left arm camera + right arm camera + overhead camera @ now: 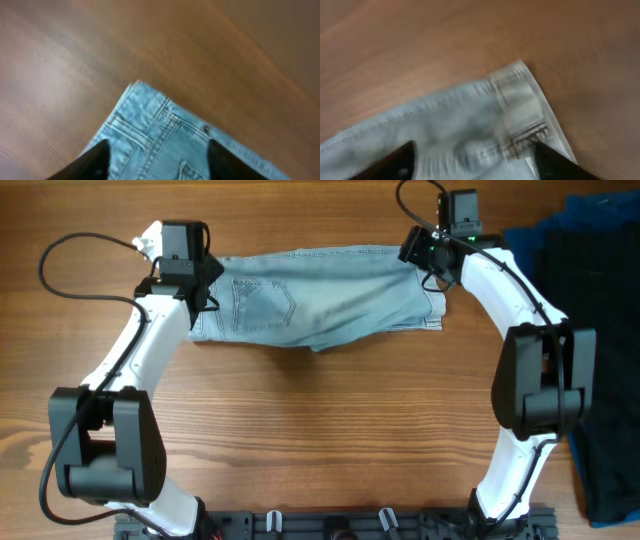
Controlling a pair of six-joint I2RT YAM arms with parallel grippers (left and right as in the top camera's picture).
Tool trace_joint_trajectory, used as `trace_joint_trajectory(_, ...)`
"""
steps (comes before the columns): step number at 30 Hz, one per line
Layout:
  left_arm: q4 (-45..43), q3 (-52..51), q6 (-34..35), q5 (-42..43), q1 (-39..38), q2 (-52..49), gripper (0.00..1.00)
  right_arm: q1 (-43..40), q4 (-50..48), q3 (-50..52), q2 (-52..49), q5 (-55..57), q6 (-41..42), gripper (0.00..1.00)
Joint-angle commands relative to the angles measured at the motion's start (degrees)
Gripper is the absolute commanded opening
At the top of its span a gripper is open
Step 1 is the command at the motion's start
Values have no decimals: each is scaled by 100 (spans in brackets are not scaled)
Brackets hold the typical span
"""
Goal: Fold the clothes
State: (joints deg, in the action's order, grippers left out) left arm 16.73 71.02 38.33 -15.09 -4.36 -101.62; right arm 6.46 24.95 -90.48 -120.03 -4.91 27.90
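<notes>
Wooden table [320, 420] with denim shorts [320, 300] lying flat; left claw [156, 159] and right claw [472, 160], fingers apart, each straddle an end corner beneath, likely letting the cloth settle

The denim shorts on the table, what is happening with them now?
Two robot arms are folding the denim shorts, which lie flat on the wooden table. The left arm is at the waistband end and the right arm at the hem end. Both have their jaws open and hold nothing.
</notes>
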Motion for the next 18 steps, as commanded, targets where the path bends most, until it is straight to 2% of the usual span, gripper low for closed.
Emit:
trace_joint_trajectory(1, -157, 365, -938, -105, 42, 192, 74, -11, -262, -212, 22, -393, -892, 92)
trace_joint_trajectory(3, 181, 601, -986, -98, 42, 382, 78, -33, 24, -372, 219, -400, -1222, 95)
trace_joint_trajectory(4, 363, 660, -984, -55, 42, 476, 75, -42, 138, -396, 330, -420, -1309, 95)
trace_joint_trajectory(5, 501, 669, -984, 50, 42, 544, 68, -42, 260, -398, 446, -420, -1318, 92)
trace_joint_trajectory(6, 645, 669, -984, 214, 42, 586, 50, -42, 450, -398, 590, -422, -1316, 87)
trace_joint_trajectory(7, 835, 667, -986, 435, 42, 595, 28, -42, 682, -398, 704, -420, -1322, 67)
trace_joint_trajectory(8, 988, 667, -984, 564, 42, 588, 13, -42, 822, -398, 748, -422, -1314, 53)
trace_joint_trajectory(9, 1128, 667, -984, 647, 42, 540, 8, -42, 1073, -398, 778, -426, -1287, 39)
trace_joint_trajectory(10, 1207, 667, -979, 684, 42, 509, 6, -42, 1268, -396, 778, -446, -1292, 29)
trace_joint_trajectory(11, 1270, 667, -984, 715, 42, 400, 7, -42, 1473, -363, 774, -463, -1292, 17)
trace_joint_trajectory(12, 1263, 667, -986, 772, 42, 275, 9, -42, 1591, -267, 763, -463, -1314, 10)
trace_joint_trajectory(13, 1244, 667, -986, 785, 42, 186, 12, -42, 1659, -229, 763, -463, -1342, 9)
trace_joint_trajectory(15, 1174, 667, -1158, 776, 52, -24, 27, -42, 1845, -149, 763, -461, -1445, 12)
trace_joint_trajectory(16, 1091, 667, -1300, 778, 81, -151, 45, -42, 1963, -129, 763, -461, -1445, 14)
trace_joint_trajectory(17, 1019, 667, -1357, 780, 127, -245, 52, -42, 2059, -129, 763, -459, -1447, 15)
trace_joint_trajectory(18, 933, 667, -1375, 780, 188, -365, 54, -42, 2192, -129, 763, -461, -1449, 16)
